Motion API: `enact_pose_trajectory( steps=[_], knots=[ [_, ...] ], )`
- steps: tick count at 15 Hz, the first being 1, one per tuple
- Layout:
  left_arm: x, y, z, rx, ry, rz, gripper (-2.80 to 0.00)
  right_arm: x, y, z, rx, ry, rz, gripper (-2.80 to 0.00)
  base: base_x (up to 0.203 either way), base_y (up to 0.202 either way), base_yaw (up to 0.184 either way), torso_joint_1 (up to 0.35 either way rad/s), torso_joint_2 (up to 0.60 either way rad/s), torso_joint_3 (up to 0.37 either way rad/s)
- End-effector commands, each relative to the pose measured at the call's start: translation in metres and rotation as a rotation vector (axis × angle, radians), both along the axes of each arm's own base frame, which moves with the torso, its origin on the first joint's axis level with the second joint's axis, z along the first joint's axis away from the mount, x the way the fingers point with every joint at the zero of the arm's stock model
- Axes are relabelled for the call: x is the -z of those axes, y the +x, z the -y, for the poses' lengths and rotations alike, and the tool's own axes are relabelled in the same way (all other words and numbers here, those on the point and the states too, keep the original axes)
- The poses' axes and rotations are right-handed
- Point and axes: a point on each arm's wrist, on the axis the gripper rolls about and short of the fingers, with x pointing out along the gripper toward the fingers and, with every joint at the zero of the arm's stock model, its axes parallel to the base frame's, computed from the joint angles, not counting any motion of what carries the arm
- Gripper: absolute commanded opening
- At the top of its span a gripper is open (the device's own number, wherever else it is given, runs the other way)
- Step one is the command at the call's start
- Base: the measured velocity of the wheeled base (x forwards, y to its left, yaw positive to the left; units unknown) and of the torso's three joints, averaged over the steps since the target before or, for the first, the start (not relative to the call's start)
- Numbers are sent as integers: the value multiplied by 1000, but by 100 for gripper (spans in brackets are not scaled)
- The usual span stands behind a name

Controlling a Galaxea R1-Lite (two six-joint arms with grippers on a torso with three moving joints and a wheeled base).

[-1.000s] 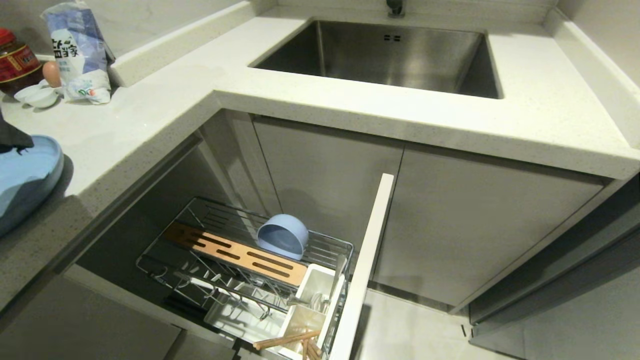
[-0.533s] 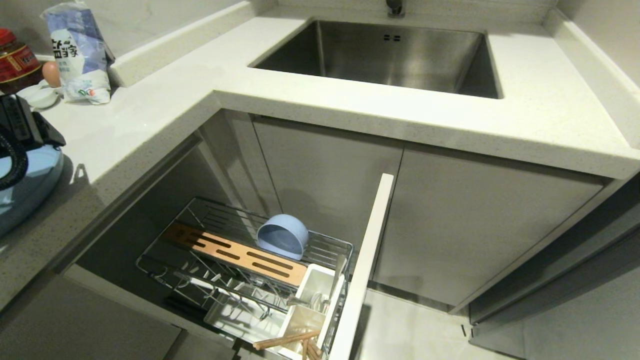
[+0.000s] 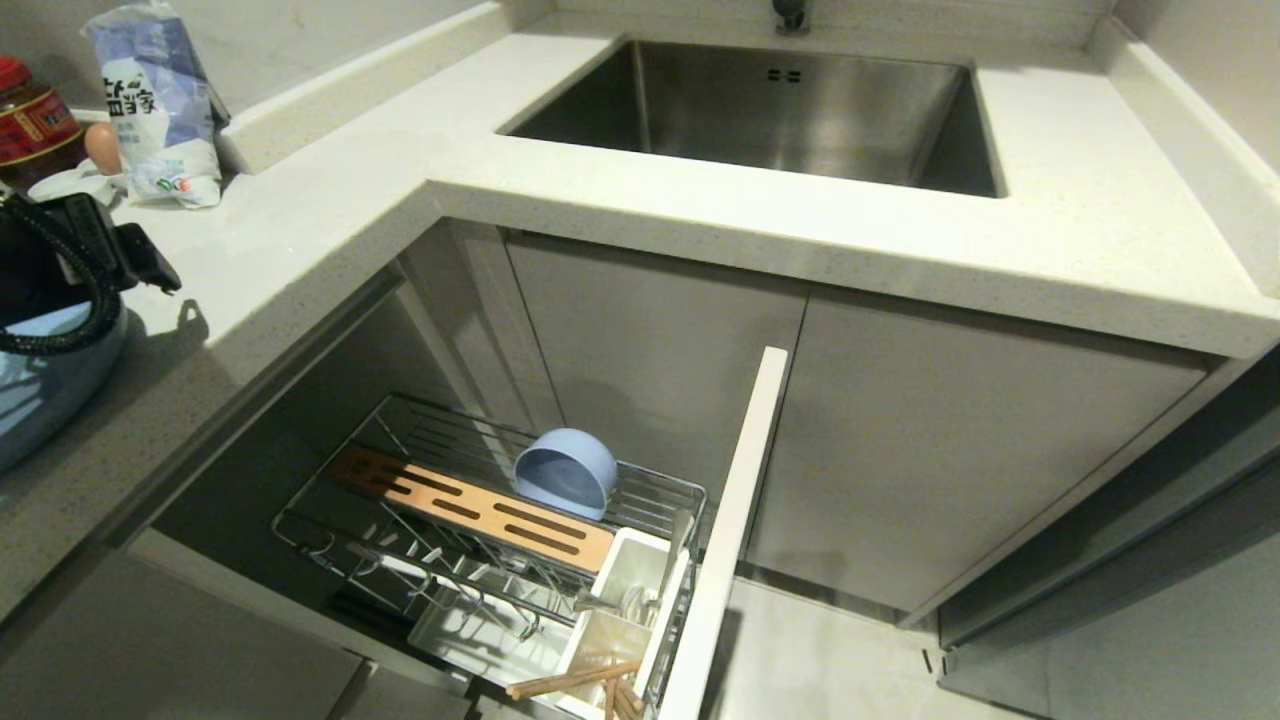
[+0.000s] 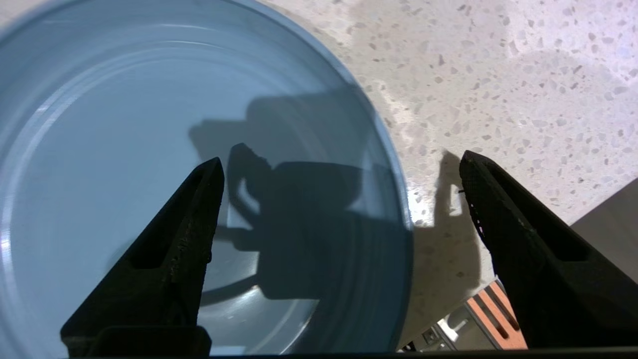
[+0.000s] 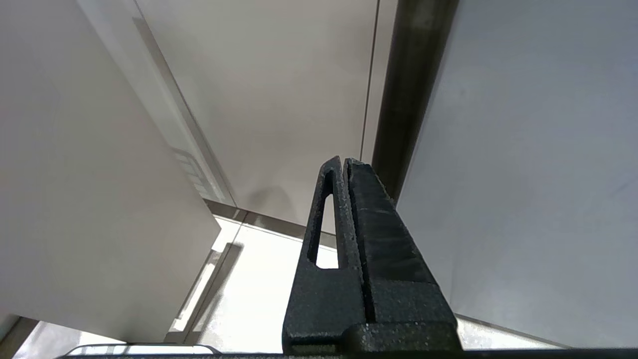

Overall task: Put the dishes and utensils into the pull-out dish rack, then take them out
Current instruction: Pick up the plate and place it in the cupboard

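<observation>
The light-blue plate (image 3: 35, 395) (image 4: 124, 149) lies flat on the counter at the far left. My left arm (image 3: 70, 265) hangs over it. In the left wrist view my left gripper (image 4: 340, 162) is open and empty, one finger above the plate's inside and the other above the counter, with the rim between them. The pull-out dish rack (image 3: 330, 540) stands open below. The blue bowl (image 3: 565, 472) leans on its side behind the wooden bar (image 3: 470, 505). Chopsticks (image 3: 575, 680) and the spoon (image 3: 640, 598) sit in the white caddy (image 3: 625, 570). My right gripper (image 5: 344, 162) is shut and parked low by the cabinet fronts.
The steel sink (image 3: 800, 110) is set in the counter at the back. A bag (image 3: 155, 100), a jar (image 3: 35, 125), an egg (image 3: 103, 145) and white saucers (image 3: 70, 185) crowd the back left. The rack's pale front panel (image 3: 730, 520) juts out into the floor space.
My left arm has come further into the head view from the left edge, moving right over the plate. The plate and everything in the rack have stayed put.
</observation>
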Motion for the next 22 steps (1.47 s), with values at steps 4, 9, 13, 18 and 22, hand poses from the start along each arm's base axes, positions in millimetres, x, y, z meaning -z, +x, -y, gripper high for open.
enact_pose_trajectory(
  steps=[4, 9, 13, 18, 22],
  knots=[
    [6, 12, 0, 14, -17, -34, 0, 7, 2, 0, -1, 0, -25, -280, 0, 0, 0, 0, 0, 0],
    [8, 13, -2, 10, -19, -42, -280, 7, 2, 0, -2, 20, -25, -280, 0, 0, 0, 0, 0, 0],
    [5, 10, -2, 11, -20, -30, -280, 7, 2, 0, -1, 1, -25, -280, 0, 0, 0, 0, 0, 0],
    [-1, -2, -2, 19, -21, -1, -280, 7, 2, 0, -1, 0, -25, -280, 0, 0, 0, 0, 0, 0],
    [-17, -25, 0, 47, -31, 105, -280, 7, 2, 0, -1, 0, -25, -280, 0, 0, 0, 0, 0, 0]
  ],
)
